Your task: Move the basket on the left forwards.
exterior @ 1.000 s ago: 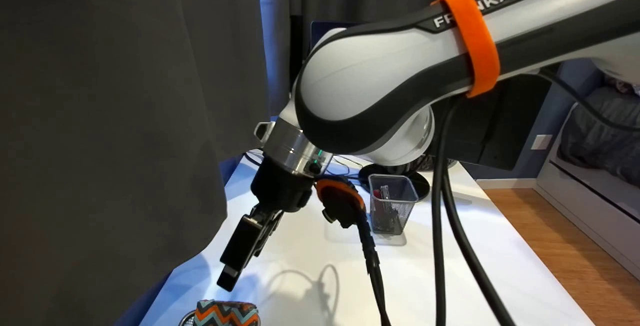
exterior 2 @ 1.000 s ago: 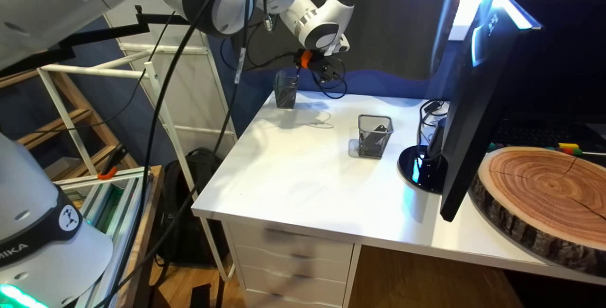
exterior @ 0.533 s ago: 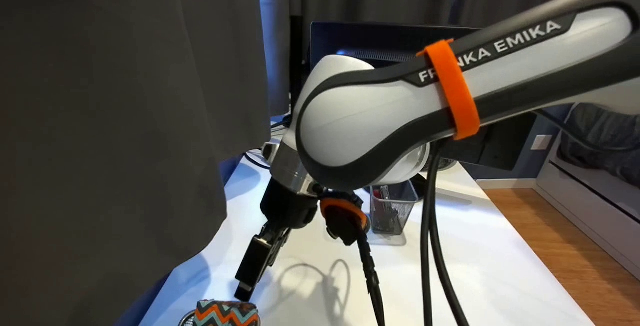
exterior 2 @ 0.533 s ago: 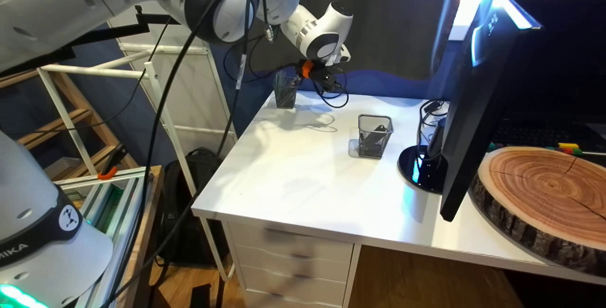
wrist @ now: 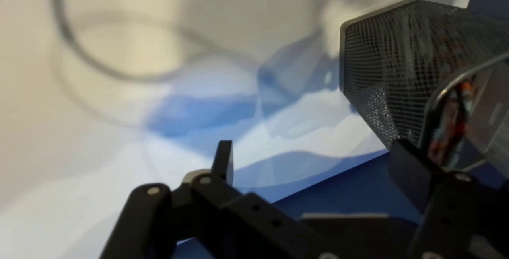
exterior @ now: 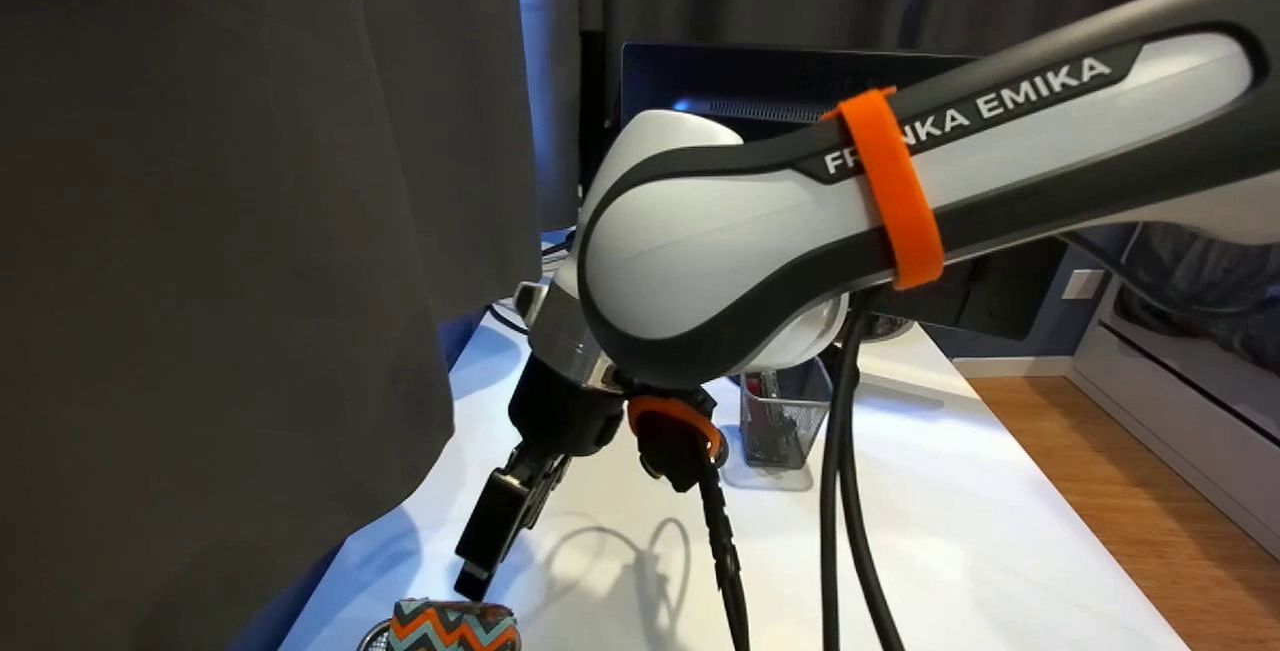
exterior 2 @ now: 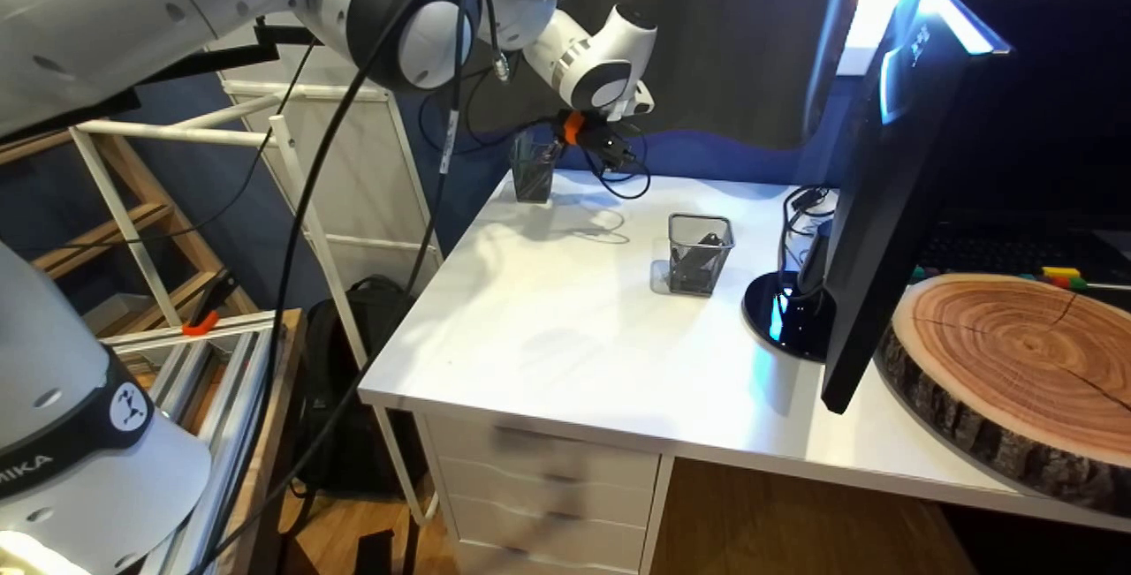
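The left basket is a dark wire-mesh cup [exterior 2: 532, 177] at the table's back left corner in an exterior view. A colourful zigzag-patterned item [exterior: 452, 626] in teal, orange and dark stands inside its rim, partly cut off at the bottom of an exterior view. In the wrist view the mesh basket [wrist: 385, 60] lies at the right, with red and teal contents [wrist: 449, 139]. My gripper [wrist: 314, 146] is open and empty, its fingers wide apart. One finger [wrist: 415, 171] overlaps the basket's edge in the wrist view; I cannot tell if it touches.
A similar mesh cup with dark pens [exterior 2: 698, 257] stands farther right; it also shows in an exterior view [exterior: 785, 421]. A monitor [exterior 2: 901, 204] and a wood slab [exterior 2: 1034, 363] are at the right. A grey curtain [exterior: 220, 261] hangs close by. Cables [exterior: 835, 491] hang from the arm.
The arm and gripper have come down towards the zigzag item, first shifting right and then slightly back left in an exterior view. The basket has not moved.
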Controlling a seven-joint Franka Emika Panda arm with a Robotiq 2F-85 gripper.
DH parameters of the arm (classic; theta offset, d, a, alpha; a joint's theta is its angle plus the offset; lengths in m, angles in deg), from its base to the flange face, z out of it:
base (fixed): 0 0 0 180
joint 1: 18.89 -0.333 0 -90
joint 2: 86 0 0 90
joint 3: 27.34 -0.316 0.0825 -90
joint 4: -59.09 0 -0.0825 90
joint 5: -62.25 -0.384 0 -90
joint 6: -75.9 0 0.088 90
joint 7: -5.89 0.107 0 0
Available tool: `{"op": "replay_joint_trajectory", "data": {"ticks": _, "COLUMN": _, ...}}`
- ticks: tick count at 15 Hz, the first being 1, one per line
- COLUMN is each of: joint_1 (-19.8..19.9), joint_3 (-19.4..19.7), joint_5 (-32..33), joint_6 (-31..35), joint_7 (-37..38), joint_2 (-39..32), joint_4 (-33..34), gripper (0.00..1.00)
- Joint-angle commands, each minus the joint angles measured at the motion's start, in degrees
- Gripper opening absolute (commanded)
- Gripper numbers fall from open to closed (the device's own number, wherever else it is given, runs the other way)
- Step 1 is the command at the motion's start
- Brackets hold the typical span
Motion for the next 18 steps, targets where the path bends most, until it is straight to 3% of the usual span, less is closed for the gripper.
{"op": "replay_joint_trajectory", "data": {"ticks": 1, "joint_1": -0.63, "joint_3": -0.33, "joint_5": -0.17, "joint_6": -2.79, "joint_7": 0.57, "joint_2": -1.06, "joint_4": 3.37, "gripper": 1.00}}
{"op": "replay_joint_trajectory", "data": {"ticks": 15, "joint_1": -1.41, "joint_3": -1.29, "joint_5": 0.29, "joint_6": -9.60, "joint_7": -0.07, "joint_2": -0.97, "joint_4": 5.92, "gripper": 1.00}}
{"op": "replay_joint_trajectory", "data": {"ticks": 18, "joint_1": -1.86, "joint_3": -1.17, "joint_5": 0.00, "joint_6": -7.79, "joint_7": 0.71, "joint_2": -1.07, "joint_4": 6.05, "gripper": 1.00}}
